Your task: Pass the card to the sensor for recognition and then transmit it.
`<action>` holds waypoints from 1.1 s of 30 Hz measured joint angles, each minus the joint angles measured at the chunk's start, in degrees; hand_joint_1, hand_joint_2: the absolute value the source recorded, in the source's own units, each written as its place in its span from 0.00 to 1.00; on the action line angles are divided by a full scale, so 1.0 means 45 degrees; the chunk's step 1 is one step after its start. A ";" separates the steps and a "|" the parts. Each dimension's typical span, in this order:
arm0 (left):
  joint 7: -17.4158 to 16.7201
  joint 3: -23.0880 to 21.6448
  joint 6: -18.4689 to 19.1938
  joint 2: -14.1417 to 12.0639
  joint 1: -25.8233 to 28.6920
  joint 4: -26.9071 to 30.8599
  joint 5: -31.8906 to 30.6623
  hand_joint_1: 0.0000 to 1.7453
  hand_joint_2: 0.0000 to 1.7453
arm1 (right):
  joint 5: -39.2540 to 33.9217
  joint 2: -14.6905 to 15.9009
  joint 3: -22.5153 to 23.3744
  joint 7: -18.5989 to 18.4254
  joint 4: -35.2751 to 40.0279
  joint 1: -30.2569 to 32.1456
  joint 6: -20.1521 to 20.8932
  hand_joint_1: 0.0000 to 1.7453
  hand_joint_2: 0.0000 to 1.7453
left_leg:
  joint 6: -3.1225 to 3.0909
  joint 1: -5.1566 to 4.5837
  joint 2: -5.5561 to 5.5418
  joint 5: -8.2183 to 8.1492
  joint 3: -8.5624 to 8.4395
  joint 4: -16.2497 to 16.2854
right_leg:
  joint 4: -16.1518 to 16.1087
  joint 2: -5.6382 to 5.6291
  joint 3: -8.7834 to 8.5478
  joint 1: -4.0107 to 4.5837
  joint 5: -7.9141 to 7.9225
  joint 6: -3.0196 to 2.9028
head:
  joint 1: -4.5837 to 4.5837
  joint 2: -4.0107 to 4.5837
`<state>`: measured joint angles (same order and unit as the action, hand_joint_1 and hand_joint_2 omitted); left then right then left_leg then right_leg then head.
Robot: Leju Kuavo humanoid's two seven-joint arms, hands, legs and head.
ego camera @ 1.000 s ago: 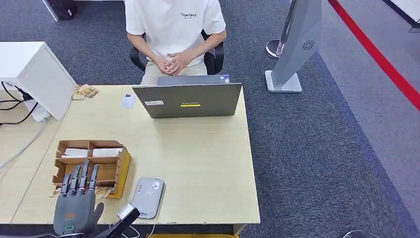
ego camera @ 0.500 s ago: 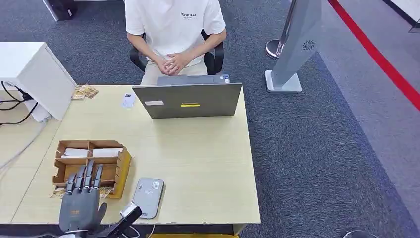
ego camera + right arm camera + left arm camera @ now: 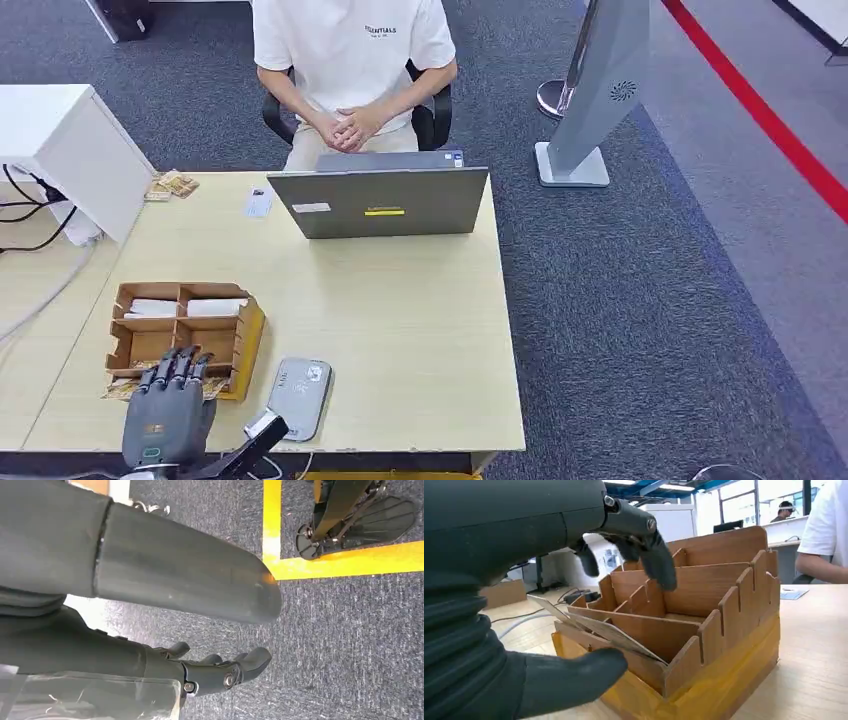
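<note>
Left hand: the left hand (image 3: 168, 408) hovered at the near edge of the worktop (image 3: 400, 340), fingers (image 3: 659, 562) apart and arched over the near compartments of the card box (image 3: 185, 335); it held nothing.

Right hand: the right hand (image 3: 220, 672) hung beside the body above the carpet, fingers loosely spread, nothing in it.

Card: a pale card (image 3: 596, 630) lay tilted in the nearest compartment of the box, one end propped above the front wall. White cards (image 3: 185, 307) also lay in the two far compartments.

Key relation: the card sat directly between thumb (image 3: 569, 680) and fingers, just ahead of the palm. Its long axis ran slantwise along the front wall and rose toward the hand. Thumb was below the raised edge, fingers above; whether the thumb touched the card could not be told.

Nearer arm: the left, by a wide margin; the right was off the worktop altogether.

Sensor: the grey reader (image 3: 298, 398) lay flat on the worktop just beside the box, on the side toward the robot's right, close to the near edge.

Recipient: a person (image 3: 352, 60) sat beyond the laptop (image 3: 378, 203), hands clasped.

Head view gave: layout of box, reader and person; the hand hid the near compartments.

Left wrist view gave: the tilted card and the thumb–finger gap around it, not seen from above.

Judgement: pinch not yet made; closing thumb against fingers on the raised edge looked like the next need.
</note>
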<state>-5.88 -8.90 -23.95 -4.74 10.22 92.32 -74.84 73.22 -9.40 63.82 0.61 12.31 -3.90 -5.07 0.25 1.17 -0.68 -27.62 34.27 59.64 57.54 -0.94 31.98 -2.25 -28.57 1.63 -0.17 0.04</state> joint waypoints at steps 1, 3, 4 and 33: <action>0.0015 0.0000 0.0000 0.0000 0.0000 0.0000 0.0043 1.00 1.00 | 0.0000 0.0000 0.0000 0.0000 0.0000 0.0000 0.0000 0.00 0.00 | 0.0000 0.0000 0.0000 0.0000 0.0000 0.0000 | 0.0000 0.0000 0.0000 0.0000 0.0000 0.0000 | 0.0000 0.0000; 0.0039 0.0000 0.0000 0.0000 -0.0001 -0.0005 0.0073 1.00 1.00 | 0.0019 0.0000 -0.0005 0.0000 0.0000 0.0001 0.0000 0.00 0.00 | 0.0000 0.0000 0.0000 0.0000 0.0000 0.0000 | 0.0000 0.0000 0.0000 0.0000 0.0000 0.0000 | 0.0005 0.0000; 0.0102 0.0000 0.0000 0.0000 -0.0001 -0.0024 0.0121 1.00 1.00 | 0.0034 0.0000 -0.0015 0.0000 0.0000 0.0000 -0.0005 0.00 0.00 | 0.0000 0.0000 0.0000 0.0000 0.0000 0.0000 | 0.0000 0.0000 0.0000 0.0000 0.0000 0.0000 | 0.0000 0.0000; 0.0029 0.0000 0.0413 -0.0102 0.0056 0.0277 -0.0078 1.00 1.00 | 0.0126 -0.0015 -0.0029 -0.0126 0.0000 0.0007 -0.0097 0.00 0.00 | 0.0000 0.0001 0.0001 0.0000 0.0000 -0.0001 | 0.0000 -0.0001 0.0000 0.0001 0.0000 0.0000 | 0.0005 0.0000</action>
<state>-5.75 -8.90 -22.10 -5.20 10.47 93.57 -75.19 73.79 -9.46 63.69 0.04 12.31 -3.87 -5.51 0.25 1.17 -0.68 -27.62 34.27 59.64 57.54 -0.94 31.98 -2.25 -28.57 1.63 -0.15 0.04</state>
